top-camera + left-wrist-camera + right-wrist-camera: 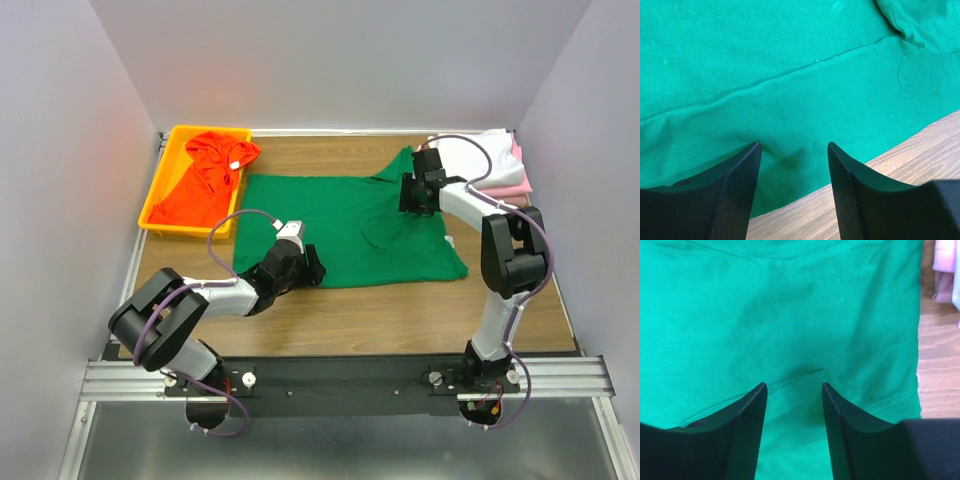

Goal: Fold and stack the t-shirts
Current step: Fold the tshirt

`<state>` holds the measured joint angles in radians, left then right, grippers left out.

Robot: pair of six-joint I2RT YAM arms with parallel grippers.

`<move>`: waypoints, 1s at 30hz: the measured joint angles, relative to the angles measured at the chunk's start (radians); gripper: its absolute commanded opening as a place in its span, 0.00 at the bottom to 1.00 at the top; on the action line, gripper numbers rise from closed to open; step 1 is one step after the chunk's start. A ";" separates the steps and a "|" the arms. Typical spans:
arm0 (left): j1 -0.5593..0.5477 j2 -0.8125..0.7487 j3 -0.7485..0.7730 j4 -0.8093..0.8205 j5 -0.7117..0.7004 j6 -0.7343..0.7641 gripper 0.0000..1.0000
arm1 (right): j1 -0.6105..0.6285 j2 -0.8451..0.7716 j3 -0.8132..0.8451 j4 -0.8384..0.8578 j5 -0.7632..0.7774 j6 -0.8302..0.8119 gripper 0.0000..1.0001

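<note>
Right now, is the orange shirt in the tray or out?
In: the orange shirt lies crumpled, not folded, inside the tray.

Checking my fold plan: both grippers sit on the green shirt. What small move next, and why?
Probably close both to pinch cloth: the left gripper, at the near edge of the green t-shirt, and the right gripper stand open, tips on fabric, nothing held yet.

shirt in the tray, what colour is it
The shirt is orange-red; best seen in the top external view.
</note>
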<state>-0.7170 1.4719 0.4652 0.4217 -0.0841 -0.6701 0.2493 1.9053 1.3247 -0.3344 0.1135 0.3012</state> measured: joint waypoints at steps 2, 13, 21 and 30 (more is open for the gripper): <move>0.000 0.000 0.000 0.000 0.002 0.001 0.64 | -0.001 0.020 0.000 0.000 0.005 -0.005 0.53; 0.000 0.000 0.000 0.001 0.006 0.007 0.64 | -0.011 0.070 0.000 0.000 0.009 -0.015 0.47; 0.000 0.000 0.000 0.001 0.006 0.008 0.64 | -0.022 0.074 0.000 0.003 0.009 -0.016 0.22; 0.000 0.000 0.000 0.001 0.006 0.008 0.64 | -0.028 0.077 0.000 0.010 -0.001 -0.026 0.05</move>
<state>-0.7170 1.4719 0.4652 0.4229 -0.0780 -0.6624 0.2211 1.9823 1.3251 -0.3248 0.1127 0.2749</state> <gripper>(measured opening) 0.639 0.076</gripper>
